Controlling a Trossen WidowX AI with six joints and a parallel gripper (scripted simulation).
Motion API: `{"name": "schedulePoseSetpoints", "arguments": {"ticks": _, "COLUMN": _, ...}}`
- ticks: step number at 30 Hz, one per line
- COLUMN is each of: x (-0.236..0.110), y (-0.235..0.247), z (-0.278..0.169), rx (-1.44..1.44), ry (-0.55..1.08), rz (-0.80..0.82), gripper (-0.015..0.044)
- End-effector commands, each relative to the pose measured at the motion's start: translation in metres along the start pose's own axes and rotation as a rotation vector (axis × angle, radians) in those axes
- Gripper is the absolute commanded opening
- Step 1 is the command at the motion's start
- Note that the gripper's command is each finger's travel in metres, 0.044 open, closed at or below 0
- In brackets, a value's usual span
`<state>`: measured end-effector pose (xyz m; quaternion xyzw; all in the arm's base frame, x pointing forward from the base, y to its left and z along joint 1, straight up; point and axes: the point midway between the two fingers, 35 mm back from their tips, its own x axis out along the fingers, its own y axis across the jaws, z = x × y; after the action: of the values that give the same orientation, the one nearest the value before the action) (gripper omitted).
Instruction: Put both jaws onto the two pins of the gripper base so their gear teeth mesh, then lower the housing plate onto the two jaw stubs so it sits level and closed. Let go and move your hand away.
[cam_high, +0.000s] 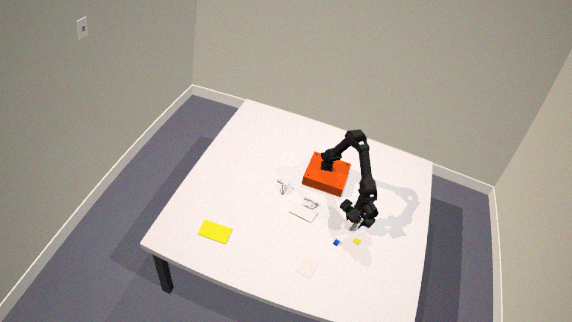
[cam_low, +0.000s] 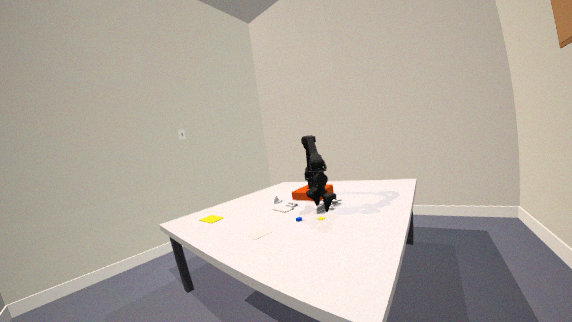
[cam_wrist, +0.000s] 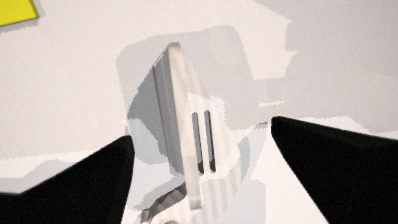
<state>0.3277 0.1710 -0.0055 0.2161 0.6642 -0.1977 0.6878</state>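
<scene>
A pale grey jaw (cam_wrist: 187, 125) (cam_high: 353, 227) with two slots stands between my black fingertips in the wrist view, with bare space on both sides of it. My gripper (cam_wrist: 203, 134) (cam_high: 361, 222) (cam_low: 323, 207) is open around it, low over the table; neither finger touches it. Part of its toothed end shows at the lower edge of the wrist view. Another grey part (cam_low: 337, 201) lies just behind the gripper. A thin pale plate (cam_high: 303, 214) (cam_low: 283, 210) lies to the left, with a grey part (cam_high: 310, 202) (cam_low: 292, 204) at its back edge. Which parts these are is too small to tell.
A small grey part (cam_high: 283, 187) (cam_low: 277, 200) stands farther left. Near the gripper lie a blue cube (cam_high: 336, 242) (cam_low: 298, 219) and a small yellow square (cam_high: 356, 241) (cam_low: 321, 218) (cam_wrist: 16, 11). A cream sheet (cam_high: 308, 267), a yellow slab (cam_high: 215, 231) and the orange arm base (cam_high: 322, 186) are farther off.
</scene>
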Motion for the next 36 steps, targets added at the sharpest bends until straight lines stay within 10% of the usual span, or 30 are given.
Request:
{"name": "schedulePoseSetpoints", "arguments": {"ticks": 1, "x": 0.0, "y": 0.0, "z": 0.0, "rx": 0.0, "ry": 0.0, "rz": 0.0, "gripper": 0.0256}}
{"name": "schedulePoseSetpoints", "arguments": {"ticks": 8, "x": 0.0, "y": 0.0, "z": 0.0, "rx": 0.0, "ry": 0.0, "rz": 0.0, "gripper": 0.0134}}
{"name": "schedulePoseSetpoints", "arguments": {"ticks": 36, "x": -0.04, "y": 0.002, "z": 0.001, "rx": 0.002, "ry": 0.001, "rz": 0.001, "gripper": 0.0134}}
